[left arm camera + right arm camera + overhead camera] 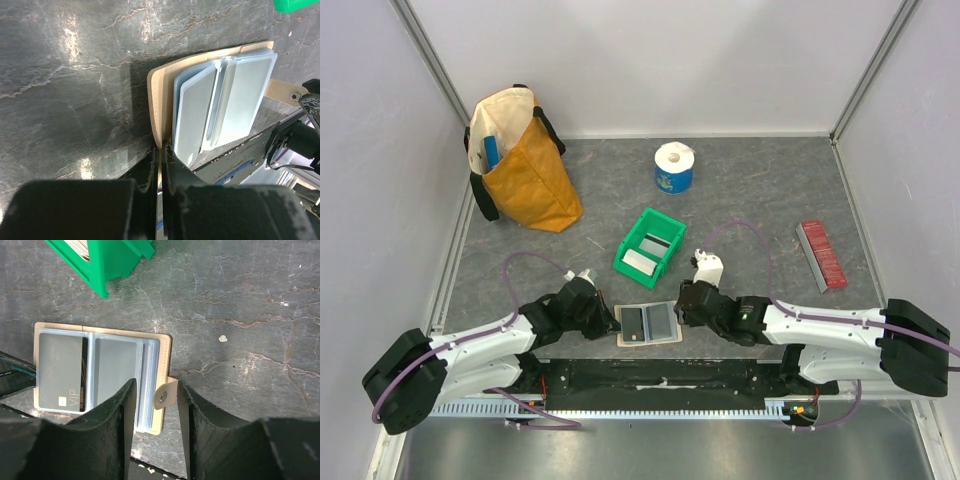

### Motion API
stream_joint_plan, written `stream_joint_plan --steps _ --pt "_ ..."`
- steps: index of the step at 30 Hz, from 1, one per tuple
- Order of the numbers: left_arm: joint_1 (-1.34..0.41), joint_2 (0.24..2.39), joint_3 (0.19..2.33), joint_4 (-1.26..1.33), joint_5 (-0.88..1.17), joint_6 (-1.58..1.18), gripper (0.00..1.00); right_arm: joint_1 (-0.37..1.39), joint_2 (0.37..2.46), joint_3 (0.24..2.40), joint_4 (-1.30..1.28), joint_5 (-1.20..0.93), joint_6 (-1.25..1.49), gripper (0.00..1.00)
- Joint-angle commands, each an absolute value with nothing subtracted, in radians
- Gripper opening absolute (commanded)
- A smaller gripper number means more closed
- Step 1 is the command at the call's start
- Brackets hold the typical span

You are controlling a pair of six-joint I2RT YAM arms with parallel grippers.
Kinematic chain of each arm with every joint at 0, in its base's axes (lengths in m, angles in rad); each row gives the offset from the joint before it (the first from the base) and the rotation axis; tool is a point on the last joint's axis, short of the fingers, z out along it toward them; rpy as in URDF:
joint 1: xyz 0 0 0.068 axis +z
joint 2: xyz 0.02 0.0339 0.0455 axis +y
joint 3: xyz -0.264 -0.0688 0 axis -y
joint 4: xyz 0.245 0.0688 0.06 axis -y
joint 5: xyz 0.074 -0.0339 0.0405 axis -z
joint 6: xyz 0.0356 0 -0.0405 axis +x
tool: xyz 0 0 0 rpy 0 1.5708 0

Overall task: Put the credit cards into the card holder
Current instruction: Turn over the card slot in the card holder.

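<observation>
Found card holder (648,324) lying open at near edge of counter (750,200), between both pincers. Counted two filled clear pockets: dark VIP card (60,370) in outer one, pale grey card (115,365) beside it. Spotted at least two more pale credit cards (640,262) lying in green bin (625,255) just behind holder. Judged task partway: those to be fetched and slotted, holder possibly closed after. Noted left pincer (161,150) pressed together on holder's tan cover edge, pinning it. Noted right pincer (155,385) spread, straddling closing tab (164,396), not clamped on it.
</observation>
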State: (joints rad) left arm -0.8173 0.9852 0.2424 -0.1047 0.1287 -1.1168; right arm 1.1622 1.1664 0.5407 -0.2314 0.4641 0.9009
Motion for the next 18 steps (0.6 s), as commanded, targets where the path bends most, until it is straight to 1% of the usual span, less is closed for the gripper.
stream_joint_plan --steps 1,4,6,11,14,18 --pt "-0.816 0.976 0.268 -0.106 0.106 -1.098 0.02 1.164 1.158 0.606 -0.268 0.474 0.891 0.44" --pt "-0.816 0.979 0.268 -0.103 0.107 -1.097 0.02 1.164 1.147 0.614 -0.268 0.448 0.861 0.45" --pt "-0.815 0.983 0.268 -0.100 0.110 -1.097 0.02 1.163 1.137 0.618 -0.255 0.420 0.844 0.49" --pt "-0.816 0.994 0.270 -0.092 0.117 -1.095 0.02 1.166 1.129 0.604 -0.141 0.313 0.815 0.51" --pt "-0.816 0.991 0.272 -0.095 0.117 -1.095 0.02 1.166 1.175 0.617 -0.155 0.311 0.839 0.53" --pt "-0.818 0.960 0.275 -0.116 0.114 -1.097 0.02 1.166 1.213 0.624 -0.189 0.337 0.864 0.59"
